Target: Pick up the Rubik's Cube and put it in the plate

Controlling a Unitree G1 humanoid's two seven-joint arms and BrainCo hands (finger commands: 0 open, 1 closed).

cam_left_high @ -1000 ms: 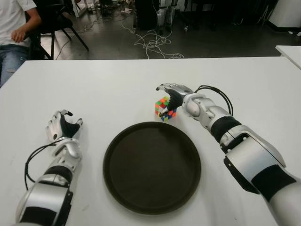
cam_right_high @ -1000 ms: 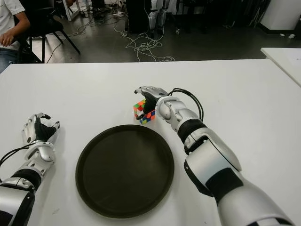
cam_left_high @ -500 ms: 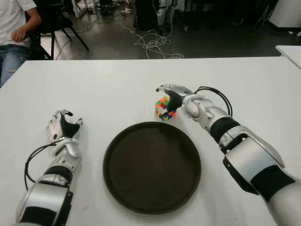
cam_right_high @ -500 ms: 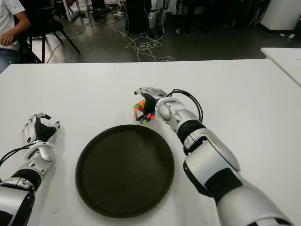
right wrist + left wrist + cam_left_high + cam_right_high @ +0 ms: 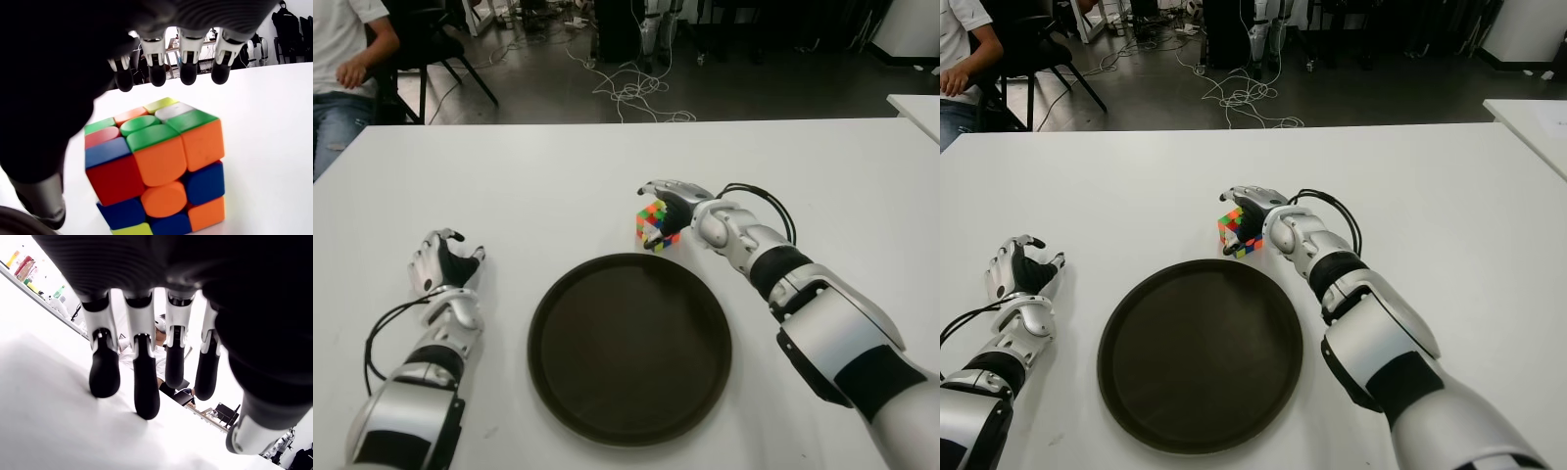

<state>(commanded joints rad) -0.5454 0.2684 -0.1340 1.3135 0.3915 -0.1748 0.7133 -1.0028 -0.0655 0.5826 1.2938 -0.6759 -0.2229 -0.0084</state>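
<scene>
White table (image 5: 538, 176) holds dark plate (image 5: 629, 348), nothing in it. Rubik's Cube (image 5: 652, 225) just beyond its far rim; right hand (image 5: 677, 201) arches over cube, fingers unclosed, partly hiding it. Left hand (image 5: 443, 264) relaxed, far left.

- Rubik's Cube (image 5: 652, 225): scrambled, showing orange, green, blue, red and yellow tiles; sits upright near the middle of the tabletop, just beyond the plate's far rim.
- Plate (image 5: 705, 294): round, dark, shallow, empty, flat near the tabletop's near edge.
</scene>
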